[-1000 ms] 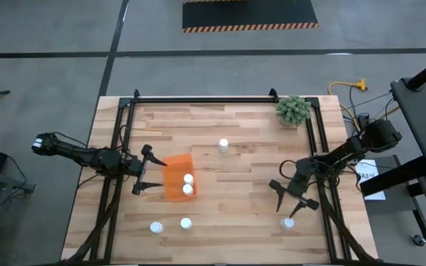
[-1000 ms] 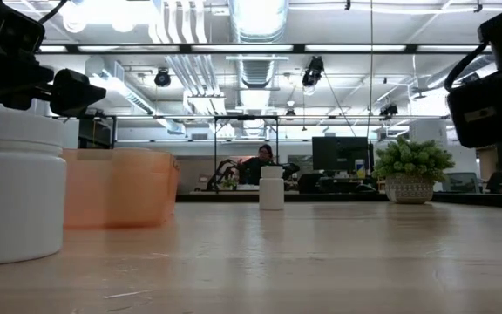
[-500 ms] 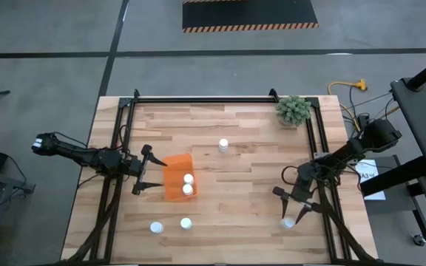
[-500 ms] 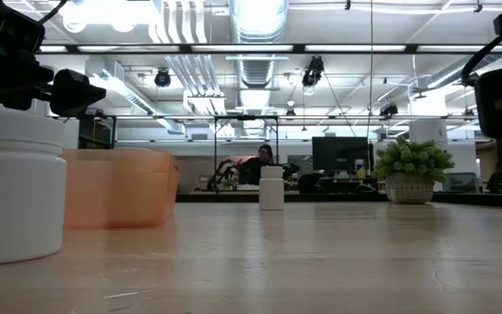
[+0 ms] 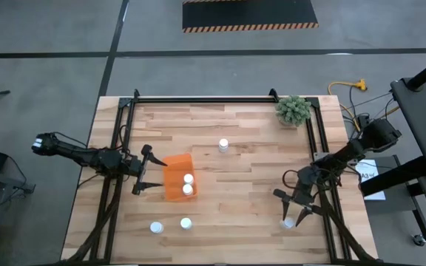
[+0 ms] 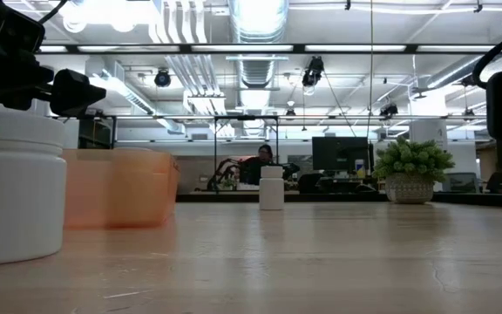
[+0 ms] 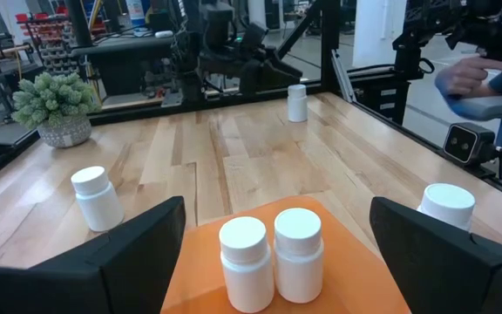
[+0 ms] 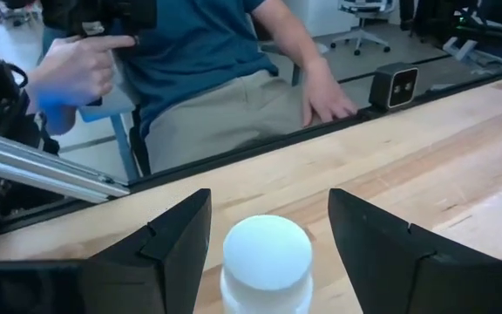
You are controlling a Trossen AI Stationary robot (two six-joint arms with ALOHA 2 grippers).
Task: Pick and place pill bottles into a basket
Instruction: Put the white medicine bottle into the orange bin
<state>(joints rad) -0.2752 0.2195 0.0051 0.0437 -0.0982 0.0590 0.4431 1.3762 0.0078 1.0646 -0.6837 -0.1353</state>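
Your next pill bottle (image 8: pixel 267 260) stands upright directly ahead of the right gripper (image 5: pixel 293 211), centred in the gap between its two spread fingers (image 8: pixel 166 244), white cap up. Its long axis is vertical, so the fingers sit either side of the cap rather than over it. From above, the same bottle (image 5: pixel 289 222) shows just past the fingertips near the table's front right corner; I judge you only need to push forward and close, though how far down the fingers reach on the body is hard to tell. This arm is far nearer than the other.

The left gripper (image 5: pixel 145 179) waits with its jaws wide, right beside the orange basket (image 5: pixel 173 191), holding nothing. That basket carries two bottles (image 7: pixel 271 255) standing side by side, touching or nearly so. Beyond that hand, two more bottles (image 5: pixel 169 224) stand near the table's front edge, and one bottle (image 5: pixel 223 145) stands alone toward the middle, near neither hand.
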